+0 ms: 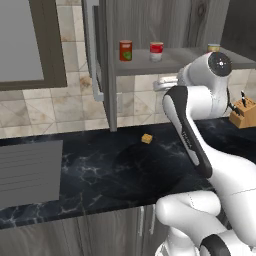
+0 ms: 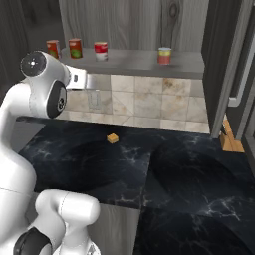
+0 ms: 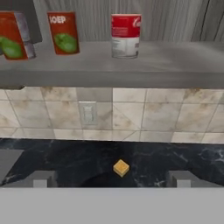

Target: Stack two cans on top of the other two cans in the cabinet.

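Two red cans carry green label patches; a third red can wears a white band (the fourth can is yellow above and salmon-red below). The counter is black marble.

Grey wood-grain cabinet, matt grey shelf, glossy black marble counter, beige stone-look tiles

Glossy white arm of rounded segments, with dark joint caps, a black side inlay and faint grey lettering.
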{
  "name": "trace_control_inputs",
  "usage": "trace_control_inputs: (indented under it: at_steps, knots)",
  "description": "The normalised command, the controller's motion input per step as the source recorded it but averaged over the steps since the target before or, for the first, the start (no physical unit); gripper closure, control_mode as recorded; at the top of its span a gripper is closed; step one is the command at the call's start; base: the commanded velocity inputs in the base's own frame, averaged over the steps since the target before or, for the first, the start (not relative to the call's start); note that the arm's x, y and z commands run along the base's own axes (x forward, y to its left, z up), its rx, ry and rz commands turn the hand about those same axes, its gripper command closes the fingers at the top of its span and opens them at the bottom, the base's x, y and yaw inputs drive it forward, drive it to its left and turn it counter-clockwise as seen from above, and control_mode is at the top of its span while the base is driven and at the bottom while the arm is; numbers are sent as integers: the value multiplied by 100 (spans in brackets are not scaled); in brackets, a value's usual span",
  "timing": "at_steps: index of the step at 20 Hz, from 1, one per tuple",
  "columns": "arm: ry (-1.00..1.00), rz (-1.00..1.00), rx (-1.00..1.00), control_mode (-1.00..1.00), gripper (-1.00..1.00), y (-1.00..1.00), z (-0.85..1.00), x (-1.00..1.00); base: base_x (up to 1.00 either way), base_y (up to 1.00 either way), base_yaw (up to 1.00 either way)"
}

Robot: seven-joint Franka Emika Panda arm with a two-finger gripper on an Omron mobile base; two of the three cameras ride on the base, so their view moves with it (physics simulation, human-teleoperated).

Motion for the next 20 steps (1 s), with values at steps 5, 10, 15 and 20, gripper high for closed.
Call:
trace_control_inputs:
  at_steps: [5,10,15,20]
  knots:
    - [-21,-4,-1,-100,-100,-6,39,0,0,0,0]
    - [-13,-5,0,-100,-100,-3,45,0,0,0,0]
    - [-6,0,0,-100,-100,-1,30,9,0,0,0]
    - [0,0,0,-100,-100,-3,21,19,0,0,0]
